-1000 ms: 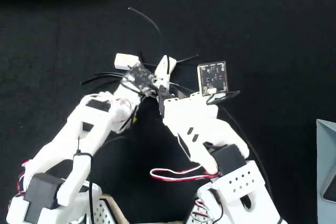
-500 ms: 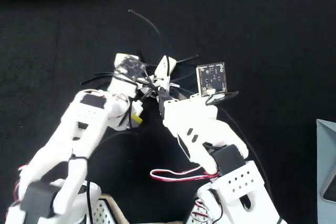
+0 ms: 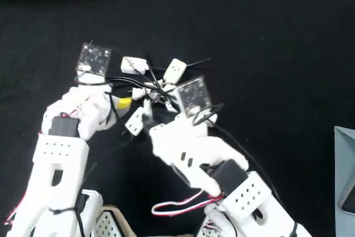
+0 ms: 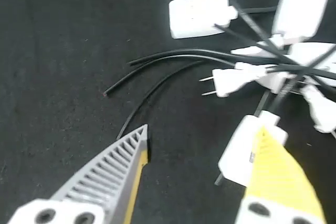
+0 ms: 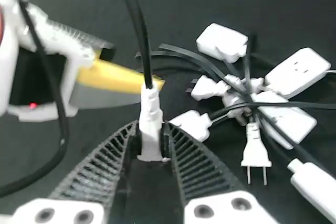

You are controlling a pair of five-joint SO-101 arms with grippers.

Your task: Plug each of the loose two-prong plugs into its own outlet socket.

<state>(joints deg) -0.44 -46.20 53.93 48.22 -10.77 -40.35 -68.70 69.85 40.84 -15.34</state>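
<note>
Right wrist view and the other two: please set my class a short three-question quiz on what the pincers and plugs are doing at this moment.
1. True or false: the right pincer is shut on a white plug.
2. Choose one. The left pincer is: A) open; B) shut on a socket block; C) shut on a cord.
3. Fill in the gap: the loose plug lying beyond the left pincer shows ____ metal prongs.

Key: 1 true; 2 A; 3 two.
</note>
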